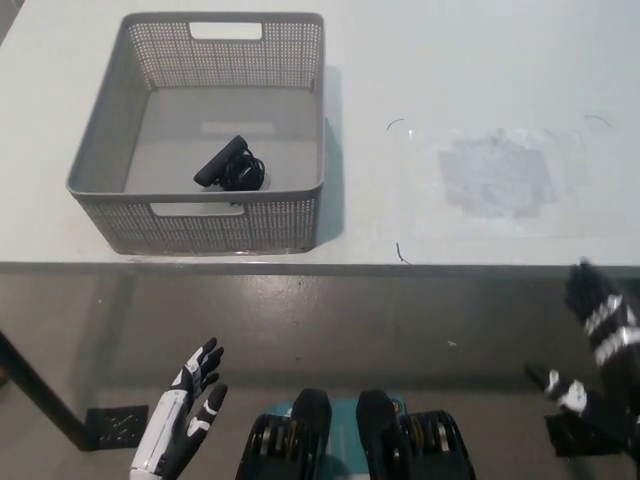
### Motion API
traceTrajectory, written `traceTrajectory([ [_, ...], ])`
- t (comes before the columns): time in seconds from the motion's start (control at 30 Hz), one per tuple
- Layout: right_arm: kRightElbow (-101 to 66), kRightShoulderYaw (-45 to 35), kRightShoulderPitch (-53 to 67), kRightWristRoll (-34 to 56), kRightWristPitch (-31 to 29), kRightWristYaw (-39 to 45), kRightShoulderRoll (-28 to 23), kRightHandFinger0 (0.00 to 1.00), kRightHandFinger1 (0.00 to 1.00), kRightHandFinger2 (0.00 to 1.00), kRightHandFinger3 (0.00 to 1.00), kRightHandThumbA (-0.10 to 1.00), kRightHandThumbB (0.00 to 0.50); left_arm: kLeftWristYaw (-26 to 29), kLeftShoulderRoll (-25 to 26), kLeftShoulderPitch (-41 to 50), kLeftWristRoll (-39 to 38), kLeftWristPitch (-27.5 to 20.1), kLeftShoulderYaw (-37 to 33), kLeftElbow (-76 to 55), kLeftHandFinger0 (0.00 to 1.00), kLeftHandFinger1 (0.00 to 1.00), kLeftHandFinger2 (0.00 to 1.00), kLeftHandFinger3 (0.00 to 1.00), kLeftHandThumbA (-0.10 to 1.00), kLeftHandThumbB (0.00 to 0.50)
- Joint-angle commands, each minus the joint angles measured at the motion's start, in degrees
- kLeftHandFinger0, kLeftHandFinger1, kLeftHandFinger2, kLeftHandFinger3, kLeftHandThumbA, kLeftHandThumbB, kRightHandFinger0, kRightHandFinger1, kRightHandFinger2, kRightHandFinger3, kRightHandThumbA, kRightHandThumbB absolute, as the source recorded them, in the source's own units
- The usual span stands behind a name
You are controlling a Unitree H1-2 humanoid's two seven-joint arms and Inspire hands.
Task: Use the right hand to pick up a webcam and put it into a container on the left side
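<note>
The webcam (231, 165) lies on the floor of the grey basket (305, 110), near the middle and toward the front wall, its cable bunched beside the body. The basket sits on the left part of the white counter (480, 70), which is where the task wants the webcam, so I judge the placing done and nothing left to carry.

My right robot hand (598, 355) hangs low at the lower right, below the counter edge and well apart from the basket, fingers spread and holding nothing. That fits a hand with no more work over the counter, still moving quickly back, away from the basket.

My left robot hand (180, 425) rests at the lower left, also under the counter edge, open with fingers apart and empty; the task gives it no part, so it idles clear of the basket
</note>
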Motion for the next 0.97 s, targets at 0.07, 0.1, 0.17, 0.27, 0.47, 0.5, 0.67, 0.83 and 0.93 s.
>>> traceTrajectory([
  [0.07, 8.23, 0.12, 0.48, 6.42, -9.27, 2.99, 1.84, 1.00, 1.00, 1.00, 1.00, 1.00, 0.238, -0.49, 0.79, -2.35, -0.61, -0.41, 0.10, -0.99, 1.00, 1.00, 1.00, 1.00, 0.88, 0.245],
  [0.1, 10.24, 0.09, 0.46, 8.27, -9.31, 3.93, 2.32, 1.00, 1.00, 1.00, 1.00, 1.00, 0.228, -0.54, 0.77, -2.52, -1.04, -0.60, 0.25, -0.76, 1.00, 1.00, 1.00, 1.00, 0.86, 0.237],
  [0.17, 12.05, 0.50, 0.94, 8.94, -9.90, 4.72, 2.86, 1.00, 1.00, 1.00, 1.00, 1.00, 0.210, -0.24, 0.96, -2.14, -0.22, -0.42, 0.26, -1.03, 1.00, 1.00, 1.00, 1.00, 0.88, 0.234],
  [0.27, 15.39, 0.78, 1.21, 7.57, -9.49, 4.10, 3.37, 1.00, 1.00, 1.00, 1.00, 1.00, 0.258, -0.29, 0.86, -2.31, -0.63, -0.43, 0.33, -0.86, 1.00, 1.00, 1.00, 1.00, 0.86, 0.234],
  [0.47, 21.58, 1.20, -1.43, 6.07, -9.83, 3.79, 3.07, 1.00, 1.00, 1.00, 1.00, 1.00, 0.269, 0.30, 1.09, -3.22, -0.32, -1.39, 0.79, 0.58, 1.00, 1.00, 1.00, 1.00, 0.88, 0.239],
  [0.5, 21.54, 1.36, -1.70, 5.56, -9.58, 3.55, 2.91, 1.00, 1.00, 1.00, 1.00, 1.00, 0.271, 0.35, 1.08, -3.17, -0.47, -1.34, 0.92, 0.56, 1.00, 1.00, 1.00, 1.00, 0.88, 0.240],
  [0.67, 23.38, 2.05, -2.71, 4.64, -10.75, 3.84, 2.02, 1.00, 1.00, 1.00, 1.00, 1.00, 0.281, 0.65, 1.33, -2.62, -0.70, -1.45, 1.67, 0.55, 1.00, 1.00, 1.00, 1.00, 0.87, 0.198],
  [0.83, 24.35, 3.22, -3.84, 2.45, -11.03, 3.14, 1.30, 1.00, 1.00, 1.00, 1.00, 1.00, 0.233, 1.24, 1.30, -2.71, -1.15, -1.13, 2.79, 1.54, 1.00, 1.00, 1.00, 1.00, 0.88, 0.192],
  [0.93, 24.37, 3.66, -4.14, 2.01, -11.31, 3.12, 1.14, 1.00, 1.00, 1.00, 1.00, 1.00, 0.183, 1.38, 1.34, -3.04, -0.43, -1.14, 3.16, 1.92, 1.00, 1.00, 1.00, 1.00, 0.90, 0.185],
])
